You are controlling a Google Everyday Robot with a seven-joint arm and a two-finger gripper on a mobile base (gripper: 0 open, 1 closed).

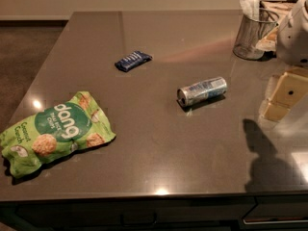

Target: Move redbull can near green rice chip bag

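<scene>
On a dark grey table (159,148), the redbull can (202,91) lies on its side near the middle, untouched. The green rice chip bag (53,131) lies flat at the front left edge, well apart from the can. A small dark-blue wrapper (133,60) sits further back. The gripper (283,99) hovers at the right edge, holding nothing; it is spread wide open. The task looks unstarted: the next move calls for reaching left to grasp the can.

counter (159,148): redbull can (202,91), chip bag (55,131), wrapper (133,60), cup (250,35); claw (281,100) at right
</scene>
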